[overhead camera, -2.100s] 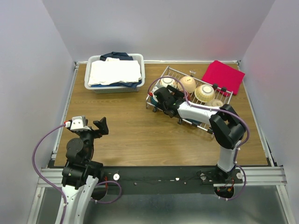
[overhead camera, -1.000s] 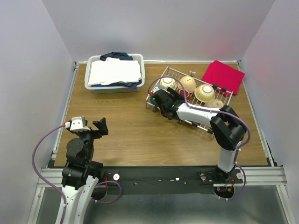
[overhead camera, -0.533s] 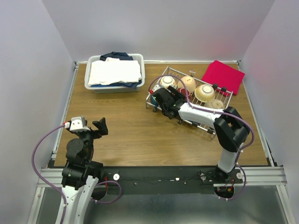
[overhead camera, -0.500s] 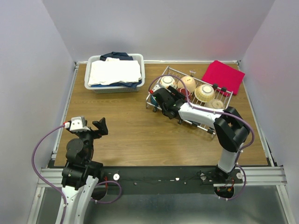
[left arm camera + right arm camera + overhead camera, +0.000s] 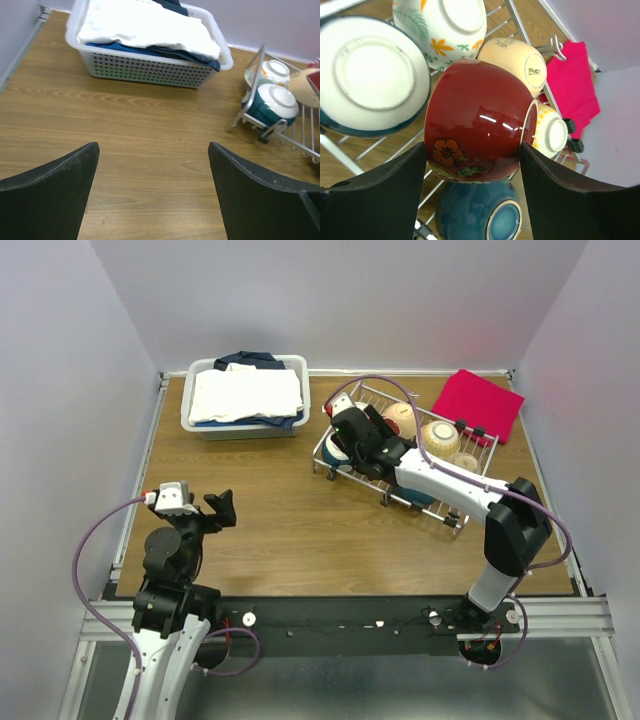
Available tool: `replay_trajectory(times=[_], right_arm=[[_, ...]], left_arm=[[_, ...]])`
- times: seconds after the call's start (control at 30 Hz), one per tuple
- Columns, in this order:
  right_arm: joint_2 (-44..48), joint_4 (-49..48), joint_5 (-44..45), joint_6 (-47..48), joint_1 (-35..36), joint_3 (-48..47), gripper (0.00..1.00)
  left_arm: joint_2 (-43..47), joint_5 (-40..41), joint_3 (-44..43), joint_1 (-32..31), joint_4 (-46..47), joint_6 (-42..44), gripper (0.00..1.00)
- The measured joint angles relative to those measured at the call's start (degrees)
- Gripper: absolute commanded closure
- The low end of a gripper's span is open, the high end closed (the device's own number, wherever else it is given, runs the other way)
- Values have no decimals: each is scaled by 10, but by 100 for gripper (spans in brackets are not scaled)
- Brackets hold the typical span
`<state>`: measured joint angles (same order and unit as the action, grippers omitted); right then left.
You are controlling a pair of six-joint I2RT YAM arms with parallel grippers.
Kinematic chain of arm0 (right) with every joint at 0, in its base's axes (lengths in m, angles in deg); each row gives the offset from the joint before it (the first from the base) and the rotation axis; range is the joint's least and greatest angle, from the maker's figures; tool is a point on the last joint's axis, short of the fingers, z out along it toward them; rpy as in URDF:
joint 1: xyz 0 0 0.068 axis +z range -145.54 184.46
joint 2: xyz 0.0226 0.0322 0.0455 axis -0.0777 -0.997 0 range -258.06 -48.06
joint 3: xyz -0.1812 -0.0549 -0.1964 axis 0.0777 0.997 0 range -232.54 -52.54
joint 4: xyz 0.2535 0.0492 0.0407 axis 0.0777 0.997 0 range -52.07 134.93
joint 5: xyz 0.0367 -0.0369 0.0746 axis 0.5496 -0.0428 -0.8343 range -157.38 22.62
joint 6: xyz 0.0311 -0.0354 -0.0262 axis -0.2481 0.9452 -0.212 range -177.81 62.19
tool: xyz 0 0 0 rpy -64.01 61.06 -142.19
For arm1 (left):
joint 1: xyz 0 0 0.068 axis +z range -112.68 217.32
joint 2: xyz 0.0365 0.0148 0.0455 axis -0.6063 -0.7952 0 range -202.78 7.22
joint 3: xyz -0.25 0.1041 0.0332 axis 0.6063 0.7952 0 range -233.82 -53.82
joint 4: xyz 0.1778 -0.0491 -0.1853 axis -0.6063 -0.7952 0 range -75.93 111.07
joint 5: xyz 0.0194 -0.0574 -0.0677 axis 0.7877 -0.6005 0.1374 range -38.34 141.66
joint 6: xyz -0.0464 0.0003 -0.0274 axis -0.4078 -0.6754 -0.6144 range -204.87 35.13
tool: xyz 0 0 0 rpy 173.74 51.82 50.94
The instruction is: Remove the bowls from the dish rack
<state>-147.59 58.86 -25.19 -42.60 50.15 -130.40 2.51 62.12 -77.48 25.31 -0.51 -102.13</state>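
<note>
The silver wire dish rack [image 5: 440, 515] stands at the back right of the table. My right gripper [image 5: 472, 147] is shut on a red bowl [image 5: 480, 120] with a flower on it, held on its side just above the rack. Under it lies a blue bowl [image 5: 480, 210]. Around it sit a teal bowl with a white base [image 5: 370, 75], a floral white bowl [image 5: 445, 30], a cream bowl [image 5: 520, 60] and a yellow-dotted bowl [image 5: 550, 132]. My left gripper [image 5: 152, 147] hangs open over bare wood at the near left, far from the rack [image 5: 252, 85].
A white plastic bin [image 5: 245, 397] of folded cloth stands at the back left. A red cloth [image 5: 478, 403] lies behind the rack at the back right corner. Walls close the table on three sides.
My right gripper has closed on the red bowl and lifted it up and back over the rack. The left arm has shifted only slightly.
</note>
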Motion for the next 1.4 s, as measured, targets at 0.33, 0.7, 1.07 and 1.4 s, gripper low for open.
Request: replay_trajectory(times=[0.33,0.7,1.07,1.4], right_arm=[[61,57,-84,-119,-8,-36,60],[166,50,-231,-252,-18,-34,61],[224,-32,-393,-367,-18,42,61],[256,-113,-486,-449,-18,113,61]], left_arm=[[-112,-103,-3,0,113,-52,1],[-286,-187,-41,-12,221,-154,1],[-407,-190,-61,-109,356,-255,1],[-454,-168,-45,-142,450,-342,6]])
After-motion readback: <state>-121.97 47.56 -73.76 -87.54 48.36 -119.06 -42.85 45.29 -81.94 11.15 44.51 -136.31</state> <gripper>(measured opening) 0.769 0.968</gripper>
